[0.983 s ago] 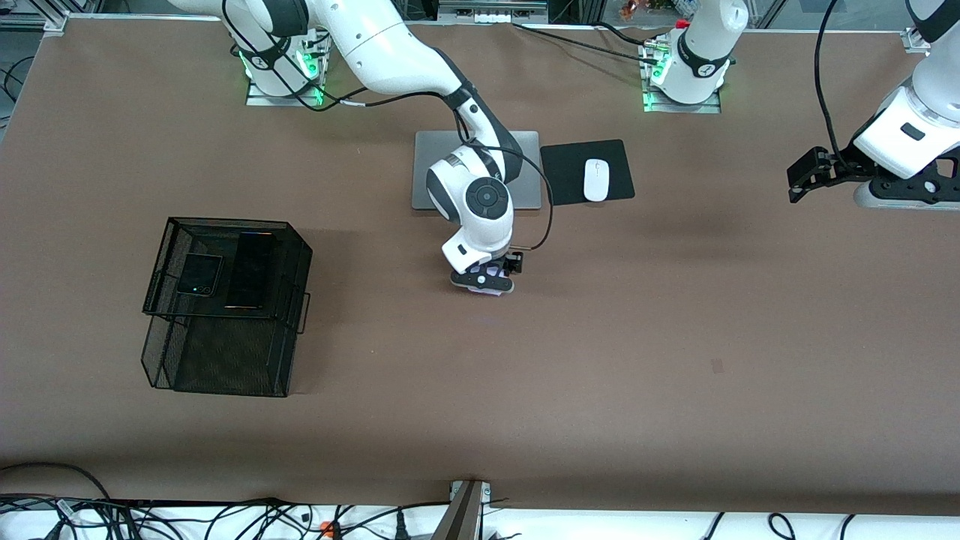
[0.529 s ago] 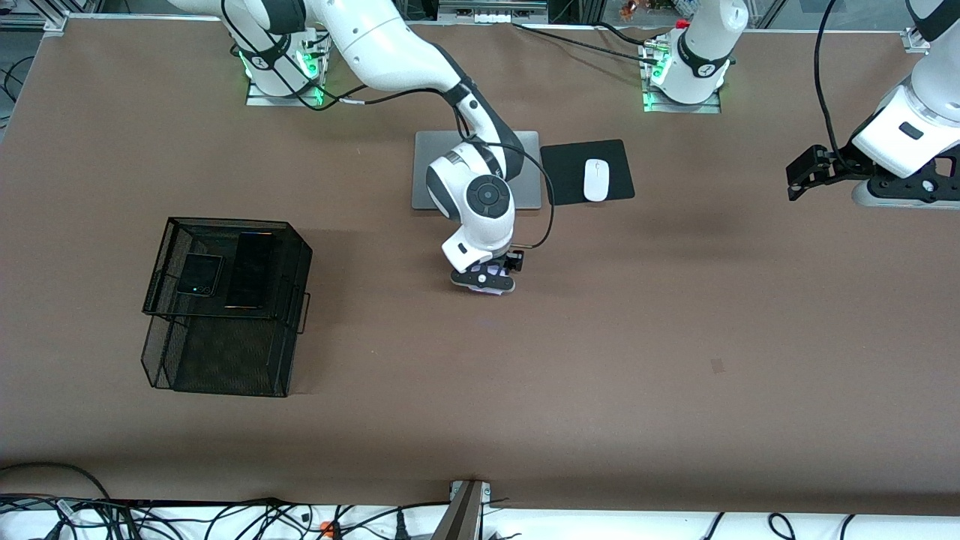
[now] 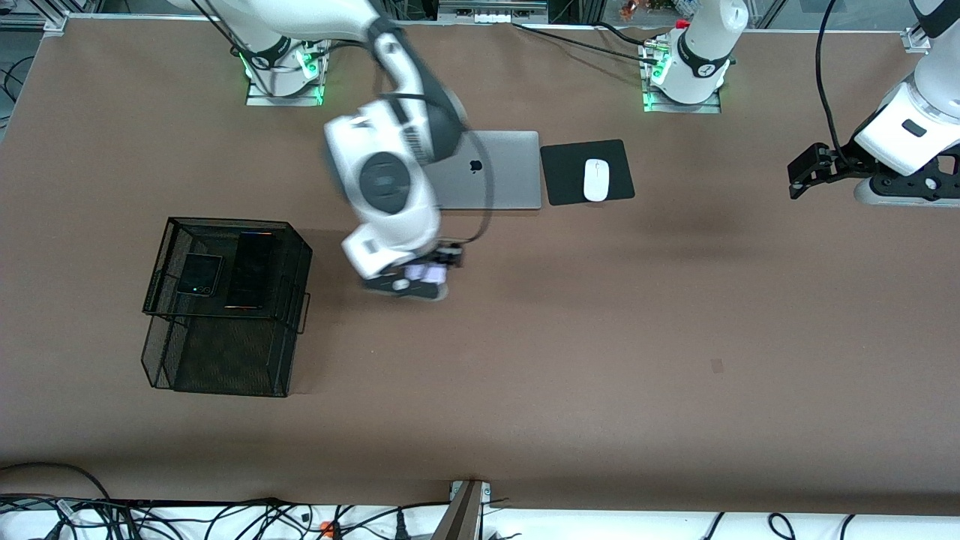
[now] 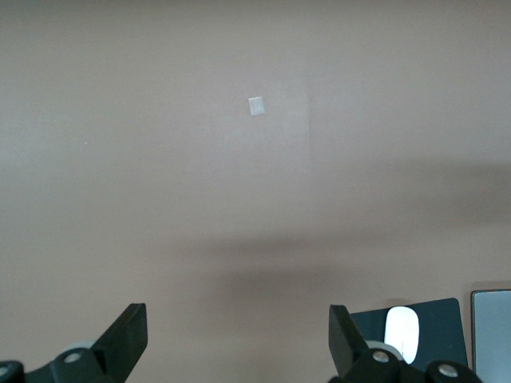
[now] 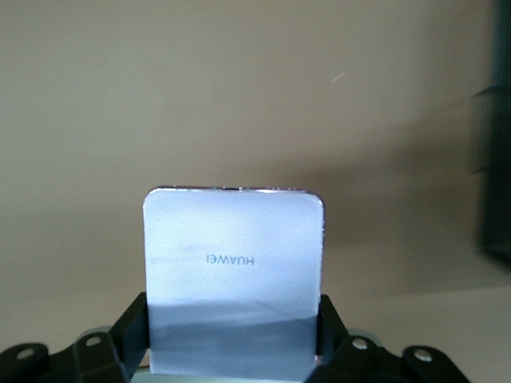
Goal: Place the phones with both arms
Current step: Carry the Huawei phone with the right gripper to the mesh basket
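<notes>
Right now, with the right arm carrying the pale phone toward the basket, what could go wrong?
1. The right gripper pinches the lavender phone only near one end, most of it overhanging; it could slip out over the table.
2. The mesh basket tray already holds the squarish black phone and the long black phone, so the drop may land on them.

The left gripper waits open.

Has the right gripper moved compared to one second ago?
Yes. The right gripper, holding the lavender-white phone, has shifted away from the laptop toward the mesh basket, over the bare table.
</notes>
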`<state>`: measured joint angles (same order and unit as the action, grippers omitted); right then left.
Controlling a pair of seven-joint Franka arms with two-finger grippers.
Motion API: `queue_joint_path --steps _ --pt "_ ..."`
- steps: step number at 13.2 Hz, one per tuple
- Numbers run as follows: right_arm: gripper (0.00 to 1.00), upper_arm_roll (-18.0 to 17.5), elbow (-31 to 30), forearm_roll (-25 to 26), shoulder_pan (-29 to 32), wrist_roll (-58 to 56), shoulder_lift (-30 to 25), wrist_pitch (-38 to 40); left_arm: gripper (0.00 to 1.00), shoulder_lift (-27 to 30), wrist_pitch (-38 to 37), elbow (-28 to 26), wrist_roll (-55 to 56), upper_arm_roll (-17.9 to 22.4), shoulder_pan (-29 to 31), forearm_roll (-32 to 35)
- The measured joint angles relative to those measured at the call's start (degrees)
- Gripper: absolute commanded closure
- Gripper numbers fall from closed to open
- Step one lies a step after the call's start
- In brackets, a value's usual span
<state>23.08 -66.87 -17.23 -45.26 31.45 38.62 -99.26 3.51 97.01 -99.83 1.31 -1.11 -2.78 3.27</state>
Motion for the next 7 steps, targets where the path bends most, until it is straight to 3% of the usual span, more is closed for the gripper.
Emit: queue_joint_path --steps 7 --pt "1.0 2.5 -1.1 0.1 18.7 -35.4 -0.4 0.2 0.0 0.0 -0.1 0.3 0.0 -0.1 0.0 0.0"
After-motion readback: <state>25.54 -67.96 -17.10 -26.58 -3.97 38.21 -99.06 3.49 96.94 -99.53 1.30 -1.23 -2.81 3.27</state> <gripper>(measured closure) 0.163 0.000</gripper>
